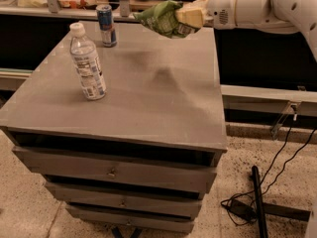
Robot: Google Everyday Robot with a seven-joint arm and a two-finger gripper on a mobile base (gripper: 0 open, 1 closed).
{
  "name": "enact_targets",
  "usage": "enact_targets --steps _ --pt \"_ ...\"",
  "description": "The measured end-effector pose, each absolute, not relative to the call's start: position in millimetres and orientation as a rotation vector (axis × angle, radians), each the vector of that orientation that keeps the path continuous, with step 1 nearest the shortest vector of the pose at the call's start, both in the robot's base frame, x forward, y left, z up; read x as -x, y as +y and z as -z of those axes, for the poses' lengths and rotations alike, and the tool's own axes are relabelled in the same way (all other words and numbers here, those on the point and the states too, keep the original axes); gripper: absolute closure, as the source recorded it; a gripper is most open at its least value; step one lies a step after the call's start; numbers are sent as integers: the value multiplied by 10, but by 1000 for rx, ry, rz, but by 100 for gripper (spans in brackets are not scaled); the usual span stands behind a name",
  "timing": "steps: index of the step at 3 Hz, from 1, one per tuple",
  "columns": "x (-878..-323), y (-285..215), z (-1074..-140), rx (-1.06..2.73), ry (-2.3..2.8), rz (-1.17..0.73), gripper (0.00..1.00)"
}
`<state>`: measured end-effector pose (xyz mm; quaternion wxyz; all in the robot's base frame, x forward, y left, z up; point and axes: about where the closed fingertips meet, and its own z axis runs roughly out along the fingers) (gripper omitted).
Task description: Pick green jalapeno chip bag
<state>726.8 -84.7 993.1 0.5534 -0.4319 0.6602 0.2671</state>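
The green jalapeno chip bag (161, 19) is crinkled and light green. It hangs in the air above the back right part of the grey cabinet top (148, 93). My gripper (185, 18) comes in from the right on a white arm and is shut on the bag's right end. The bag's shadow lies on the cabinet top below it.
A clear water bottle (87, 62) stands upright on the left of the cabinet top. A blue drink can (106, 25) stands at the back. Drawers sit below the top. A black cable and a stand lie on the floor (257, 202) at the right.
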Motion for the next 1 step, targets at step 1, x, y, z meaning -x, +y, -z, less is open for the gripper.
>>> enact_targets --steps 1 --pt "-7253 -833 -9924 1027 1561 -637 100"
